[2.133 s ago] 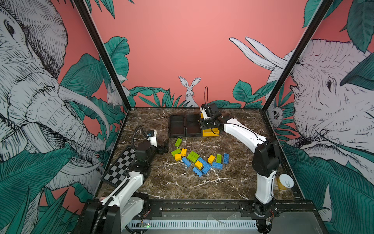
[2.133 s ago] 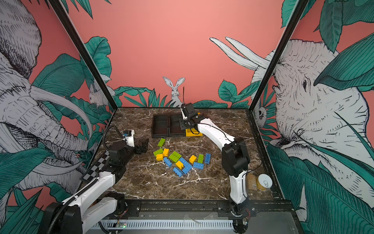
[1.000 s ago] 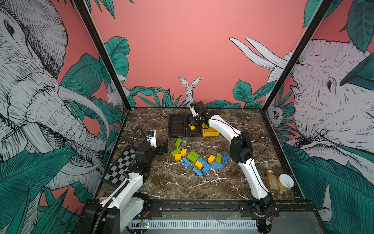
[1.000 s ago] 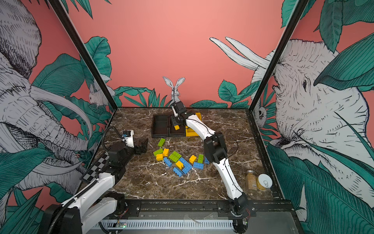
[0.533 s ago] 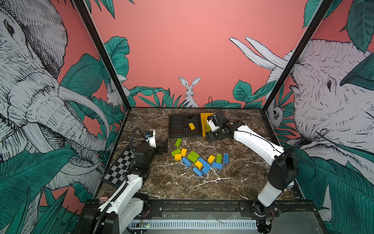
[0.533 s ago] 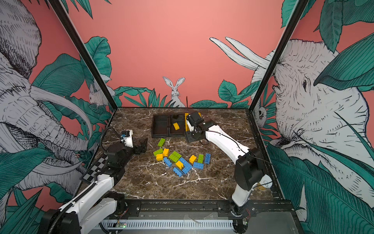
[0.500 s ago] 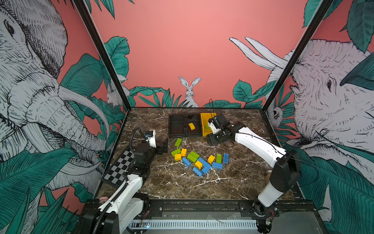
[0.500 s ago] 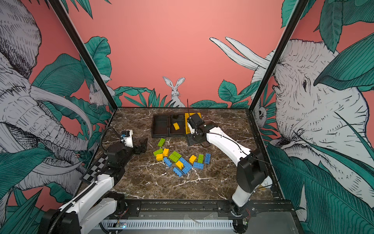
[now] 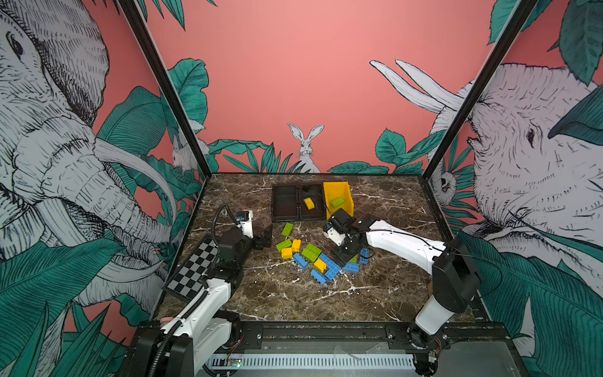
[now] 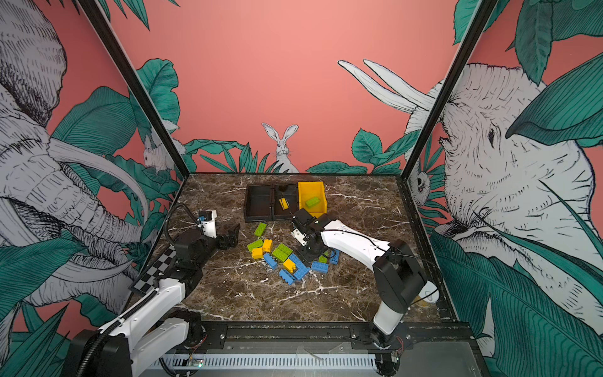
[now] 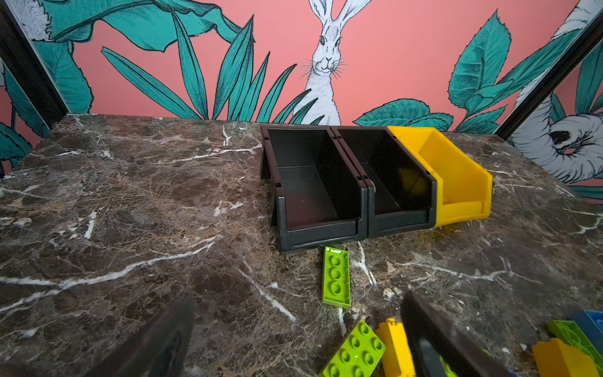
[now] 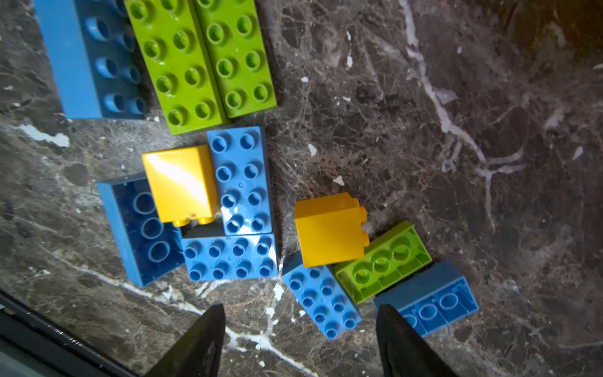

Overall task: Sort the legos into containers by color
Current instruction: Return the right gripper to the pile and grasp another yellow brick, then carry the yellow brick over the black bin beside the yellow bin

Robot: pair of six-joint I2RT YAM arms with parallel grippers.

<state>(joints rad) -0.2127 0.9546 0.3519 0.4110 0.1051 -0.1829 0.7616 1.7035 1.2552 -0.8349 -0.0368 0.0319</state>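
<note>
The right gripper (image 12: pixel 300 311), spread and empty, hung over the lego pile (image 9: pixel 318 258) at the table's (image 9: pixel 277 293) middle. Probably after the yellow brick (image 12: pixel 329 228), it needed to straddle the flat sides, clear of the touching green brick (image 12: pixel 381 261). The left gripper (image 11: pixel 298 302) lay spread.

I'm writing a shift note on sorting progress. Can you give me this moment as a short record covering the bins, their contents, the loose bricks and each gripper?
left black bin: nothing inside
middle black bin: one yellow brick
yellow bin: one green brick
loose pile: blue, green and yellow bricks on the marble table, in front of the bins
left gripper: open, holding nothing, beside the pile
right gripper: open, holding nothing, over the pile's right part
</note>
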